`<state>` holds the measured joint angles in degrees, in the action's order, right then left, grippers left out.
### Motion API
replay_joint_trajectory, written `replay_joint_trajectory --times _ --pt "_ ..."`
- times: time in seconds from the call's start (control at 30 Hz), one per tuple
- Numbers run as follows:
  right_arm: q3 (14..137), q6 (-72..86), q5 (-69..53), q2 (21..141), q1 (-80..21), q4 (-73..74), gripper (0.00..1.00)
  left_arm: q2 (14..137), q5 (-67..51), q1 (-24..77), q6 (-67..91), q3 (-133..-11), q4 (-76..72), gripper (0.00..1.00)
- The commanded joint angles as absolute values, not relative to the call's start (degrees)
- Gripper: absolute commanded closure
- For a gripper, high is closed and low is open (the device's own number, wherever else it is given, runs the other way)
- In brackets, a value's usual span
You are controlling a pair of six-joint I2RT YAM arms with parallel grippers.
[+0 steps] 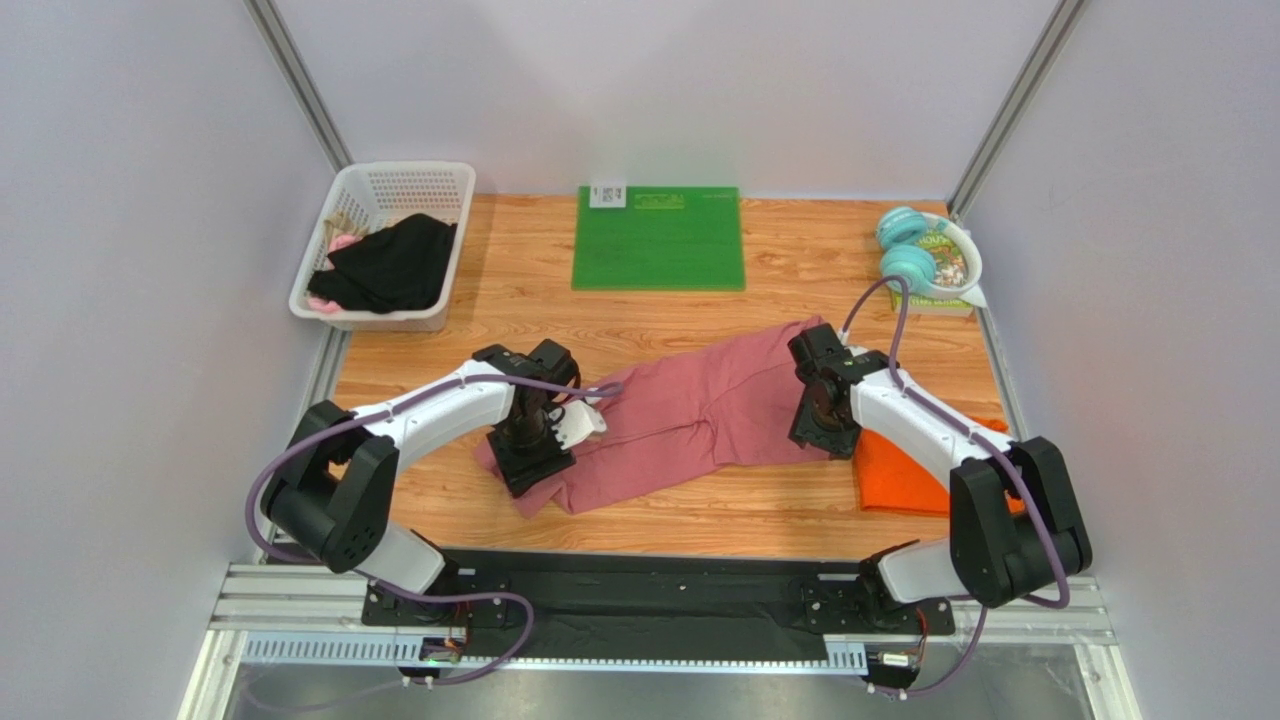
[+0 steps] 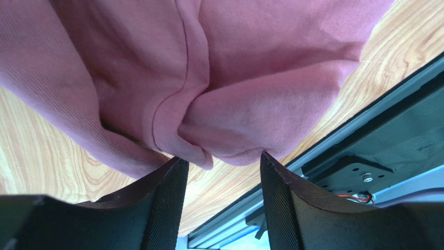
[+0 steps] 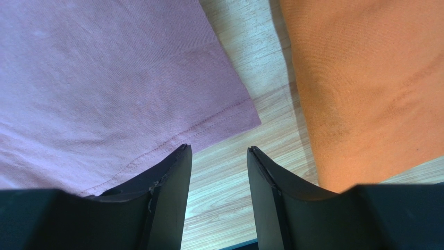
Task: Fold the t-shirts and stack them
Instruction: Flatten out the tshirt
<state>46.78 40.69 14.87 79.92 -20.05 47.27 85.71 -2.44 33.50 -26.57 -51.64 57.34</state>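
The rose-pink t-shirt (image 1: pixel 691 413) lies crumpled across the middle of the table. The orange t-shirt (image 1: pixel 906 476) lies folded at the right, partly under the right arm. My left gripper (image 1: pixel 529 465) is open over the pink shirt's near left end; in the left wrist view its bunched hem (image 2: pixel 229 114) sits just beyond the fingertips (image 2: pixel 174 169), nothing between them. My right gripper (image 1: pixel 824 435) is open over bare wood between the pink shirt's hemmed corner (image 3: pixel 156 104) and the orange shirt (image 3: pixel 365 78).
A green mat (image 1: pixel 658 237) lies at the back centre. A white basket (image 1: pixel 388 240) with dark cloth stands at the back left. Teal objects and a bowl (image 1: pixel 929 258) sit at the back right. The table's metal front rail (image 2: pixel 359 146) runs close in front of the left gripper.
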Motion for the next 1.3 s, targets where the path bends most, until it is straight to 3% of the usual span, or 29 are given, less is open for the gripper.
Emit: replay_joint_trajectory --times 0.0,0.67,0.9,1.17,1.23,1.27 --pt "46.50 40.25 16.08 77.61 -19.86 46.76 0.52 86.22 -2.37 32.52 -28.65 -54.23 56.16 0.43" --pt "45.97 39.73 16.70 76.38 -19.86 47.20 0.53 86.92 -3.96 30.41 -29.44 -55.64 57.04 0.46" --pt "45.97 39.81 16.52 76.29 -19.86 47.20 0.54 87.27 -2.81 30.15 -30.06 -53.35 55.72 0.61" --pt "45.18 40.08 17.14 75.41 -19.86 47.55 0.54 87.80 -3.96 29.97 -29.97 -53.53 56.07 0.64" --pt "45.09 40.25 17.66 75.32 -19.78 47.64 0.54 87.89 -3.69 29.97 -29.97 -53.18 55.55 0.70" --pt "45.00 40.34 17.75 75.41 -19.86 47.90 0.54 87.89 -3.69 29.97 -30.06 -52.91 55.37 0.79"
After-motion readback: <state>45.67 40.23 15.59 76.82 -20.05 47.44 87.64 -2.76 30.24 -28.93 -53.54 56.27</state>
